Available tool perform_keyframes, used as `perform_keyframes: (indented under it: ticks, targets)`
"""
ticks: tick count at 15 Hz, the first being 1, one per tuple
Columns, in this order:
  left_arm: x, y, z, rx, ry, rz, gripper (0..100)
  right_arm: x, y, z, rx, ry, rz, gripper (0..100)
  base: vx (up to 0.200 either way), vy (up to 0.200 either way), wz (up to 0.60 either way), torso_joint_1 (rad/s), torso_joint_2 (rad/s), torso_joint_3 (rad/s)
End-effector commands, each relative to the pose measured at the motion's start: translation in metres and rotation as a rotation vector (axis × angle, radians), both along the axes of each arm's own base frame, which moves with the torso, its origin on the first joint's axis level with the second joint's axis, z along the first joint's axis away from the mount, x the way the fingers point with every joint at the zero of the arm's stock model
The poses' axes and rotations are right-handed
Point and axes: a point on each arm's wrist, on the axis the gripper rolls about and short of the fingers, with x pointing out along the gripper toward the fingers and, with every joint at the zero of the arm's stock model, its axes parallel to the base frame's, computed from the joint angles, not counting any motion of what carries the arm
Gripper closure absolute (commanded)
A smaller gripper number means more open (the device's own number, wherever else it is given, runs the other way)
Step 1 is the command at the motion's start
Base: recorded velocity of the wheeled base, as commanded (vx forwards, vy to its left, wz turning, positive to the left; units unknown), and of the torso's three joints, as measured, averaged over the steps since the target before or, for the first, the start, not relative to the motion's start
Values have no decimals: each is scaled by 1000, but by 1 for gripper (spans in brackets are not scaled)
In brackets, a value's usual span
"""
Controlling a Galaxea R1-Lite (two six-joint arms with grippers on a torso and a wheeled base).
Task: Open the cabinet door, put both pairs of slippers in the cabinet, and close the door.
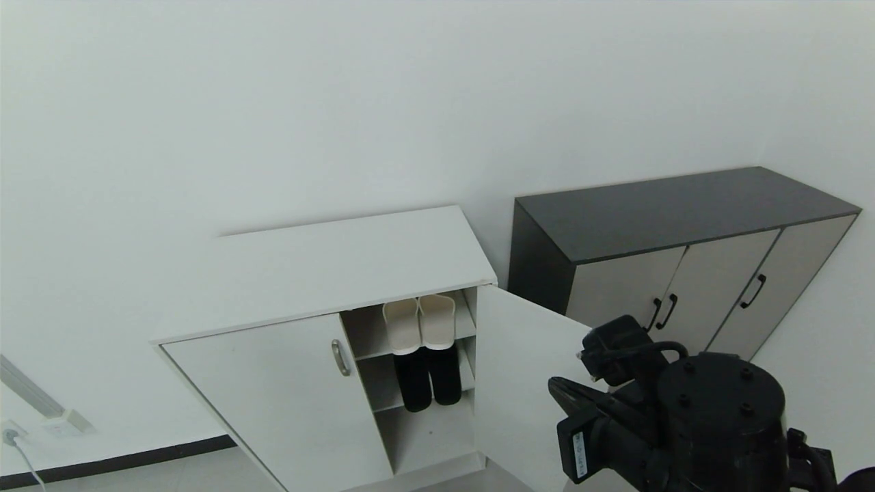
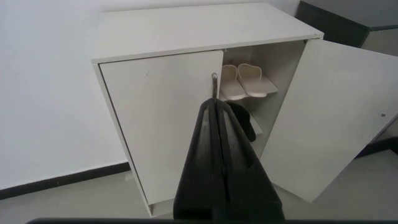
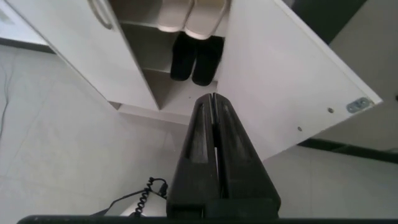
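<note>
The white cabinet (image 1: 328, 266) stands against the wall with its right door (image 1: 523, 369) swung open and its left door (image 1: 273, 396) closed. A white pair of slippers (image 1: 419, 324) lies on the upper shelf. A black pair of slippers (image 1: 429, 386) lies on the shelf below, toes outward. My right gripper (image 3: 214, 98) is shut and empty, low in front of the open door (image 3: 280, 74), with the black slippers (image 3: 196, 59) beyond its tip. My left gripper (image 2: 214, 104) is shut and empty in front of the closed door's handle edge, partly hiding the black slippers (image 2: 249, 124).
A dark cabinet (image 1: 683, 219) with grey doors stands to the right of the white one, close to the open door. A coiled black cable (image 3: 140, 196) lies on the tiled floor. A wall socket (image 1: 10, 434) sits low at the far left.
</note>
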Motion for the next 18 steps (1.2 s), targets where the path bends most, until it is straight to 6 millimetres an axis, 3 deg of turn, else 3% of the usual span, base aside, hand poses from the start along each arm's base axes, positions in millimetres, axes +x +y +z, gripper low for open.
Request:
perform_keyframes:
  ticks: [1,8,12,13,18]
  targets:
    - [0,0,0,-1,1,0,100,0,0,-1,-3,1,-1,100,-200,0,0,-7,7,2]
    - [0,0,0,0,1,1,100,6,-2,-1,-21,-10,-15,100,-171,0,0,-1,3,1]
    - [0,0,0,-1,1,1,100,63,-14,2,-5,-21,-187,100,0,0,0,0,0,0]
    - [0,0,0,-1,1,1,100,93,-25,10,10,-44,-235,100,0,0,0,0,0,0]
    - [0,0,0,-1,1,1,100,170,-49,26,20,-27,-311,100,0,0,0,0,0,0]
